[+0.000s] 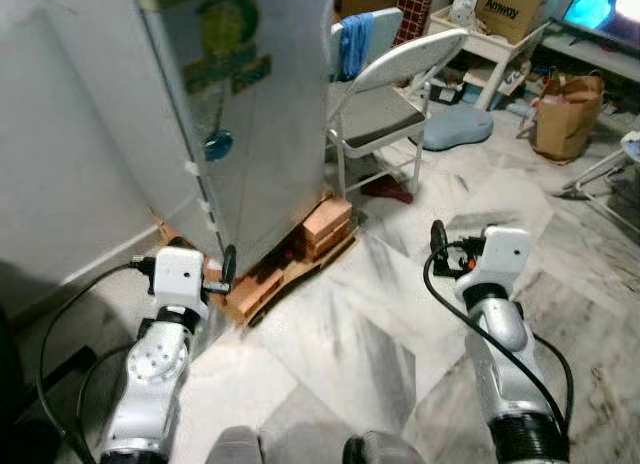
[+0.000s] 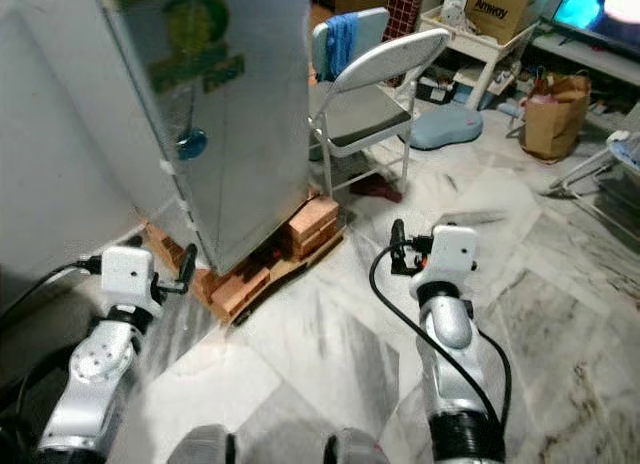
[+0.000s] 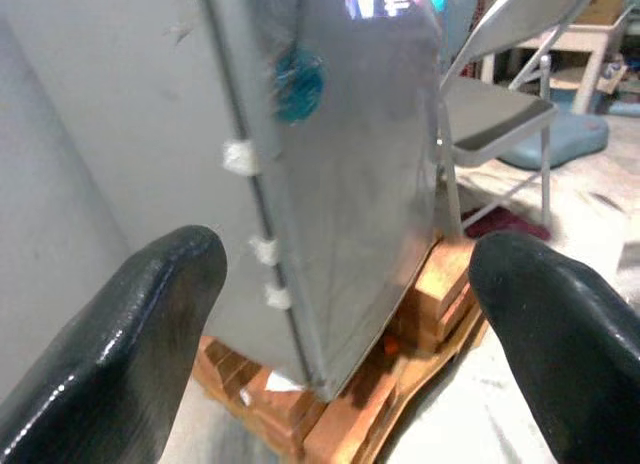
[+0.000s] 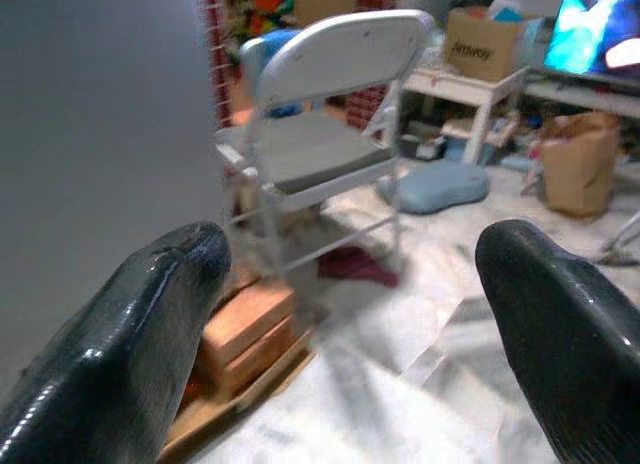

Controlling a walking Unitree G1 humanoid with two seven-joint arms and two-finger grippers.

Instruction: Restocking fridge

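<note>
Left eye view: the grey fridge [image 1: 255, 114], door closed, stands on bricks [image 1: 325, 227] at the marble floor's [image 1: 340, 334] far-left edge. A folding chair [image 1: 385, 99] sits beside it. Left gripper [image 3: 340, 344] spread wide near the fridge's bottom corner; right gripper [image 4: 350, 324] wide too, holding nothing.

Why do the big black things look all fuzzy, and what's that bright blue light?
In the left wrist view the two black fingers sit so close to the camera that they blur, and the silver fridge mirrors coloured light near its top. In the right wrist view the bright blue glowing screen washes out.
</note>
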